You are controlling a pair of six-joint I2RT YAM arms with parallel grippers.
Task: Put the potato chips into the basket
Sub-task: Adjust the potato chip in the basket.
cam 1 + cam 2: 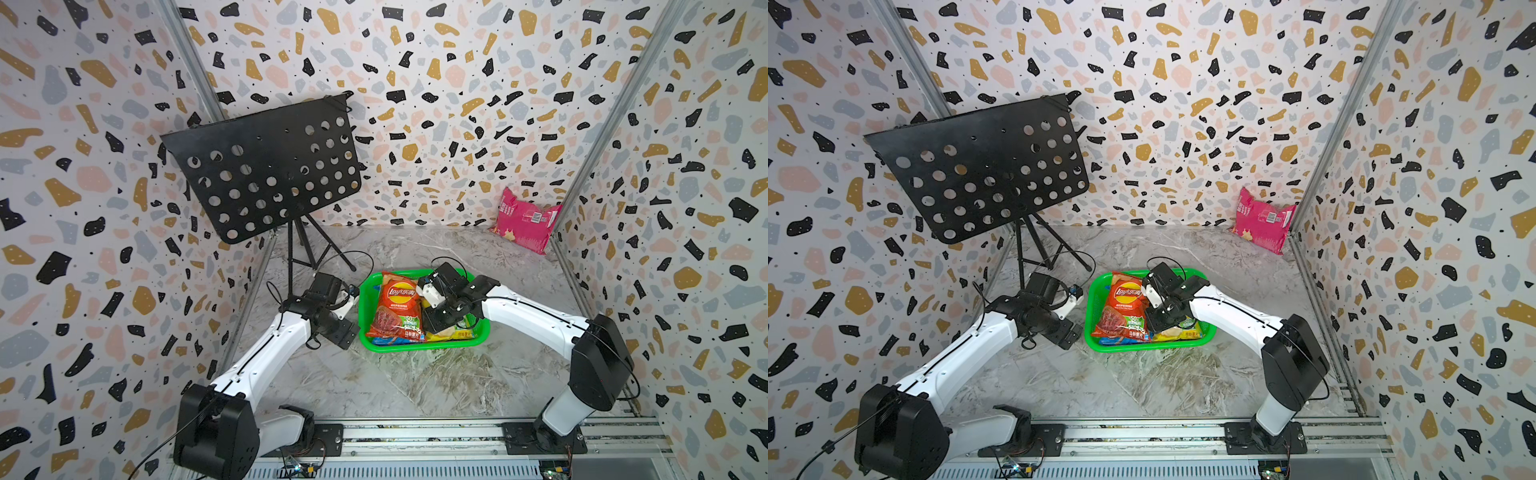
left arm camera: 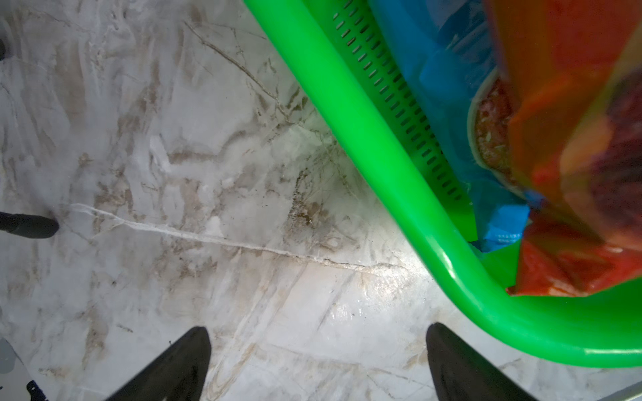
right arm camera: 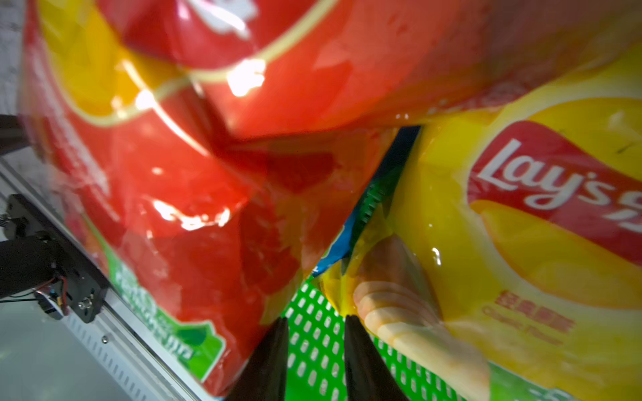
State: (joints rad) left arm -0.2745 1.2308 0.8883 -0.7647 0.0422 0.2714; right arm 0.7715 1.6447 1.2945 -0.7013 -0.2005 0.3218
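at 10 o'clock from the basket (image 1: 365,309), a black perforated music stand (image 1: 266,174) occupies the far left; it plays no part and need only be avoided. at 9 o'clock, just beside the basket's outer side, the left gripper (image 2: 318,331) hangs over bare marble floor (image 2: 173,173), jaws spread wide with nothing between them. the basket itself sits mid-floor. on its 9 o'clock half the orange-red bag (image 1: 397,307) lies on top of the blue bag (image 2: 441,69), of which only an edge shows in the top views. the right gripper (image 3: 316,318) is down inside the basket between that bag and the yellow bag (image 3: 521,243), which fills the 3 o'clock half. its jaws stand narrowly apart with only green mesh in the gap, clamped on nothing. at 2 o'clock from the basket, well apart, the magenta-pink bag (image 1: 525,220) leans in the far corner.

assessment: three of four bags are in. the step in hand appears to be clearing the right gripper. it should rise straight up, since a sideways exit could snag glossy film and drag a bag over the rim. the pink bag lies on the right arm's side. a pinch on its crimped seam looks safer than one on the puffed, slippery body. as the largest bag, it is best laid flat across the others.
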